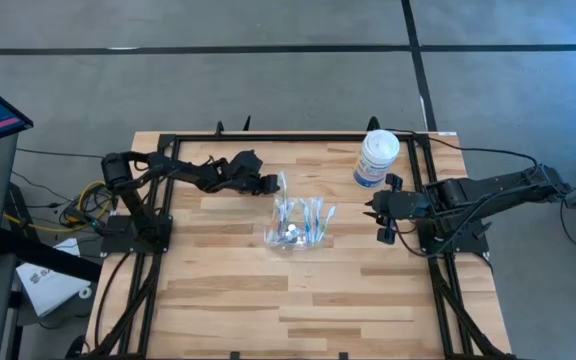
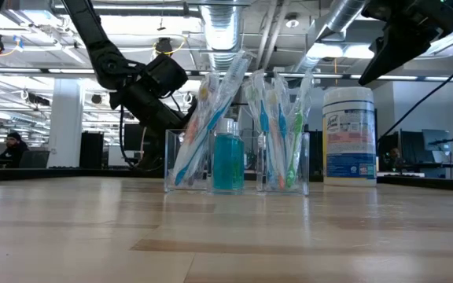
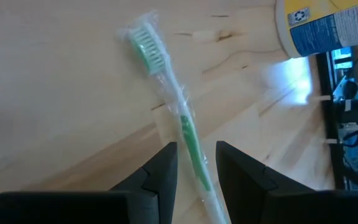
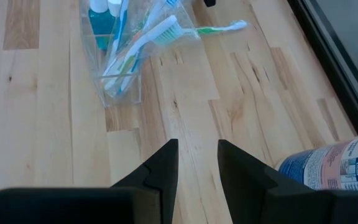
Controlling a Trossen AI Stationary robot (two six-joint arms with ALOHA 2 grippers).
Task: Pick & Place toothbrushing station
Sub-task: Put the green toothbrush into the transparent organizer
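Left hand point(image 3: 194, 163): part open over a green toothbrush point(image 3: 166, 81) in clear wrap, lined up low on the handle, bristle head pointing away over the wooden desk point(image 1: 228, 290). In the high view this hand point(image 1: 271, 184) sits just beside the clear plastic organizer point(image 1: 296, 224), on its far-left side.

Right hand point(image 4: 197, 163): fingers slightly apart, grasping nothing, hovering above bare desk planks; in the high view point(image 1: 376, 222) it is right of the organizer, apart from it.

Organizer: mid-desk, holding many wrapped toothbrushes point(image 2: 278, 126) leaning outward and a blue-liquid bottle point(image 2: 228, 157).

White wipes tub point(image 1: 376, 158), blue label: upright near the desk's far right edge.
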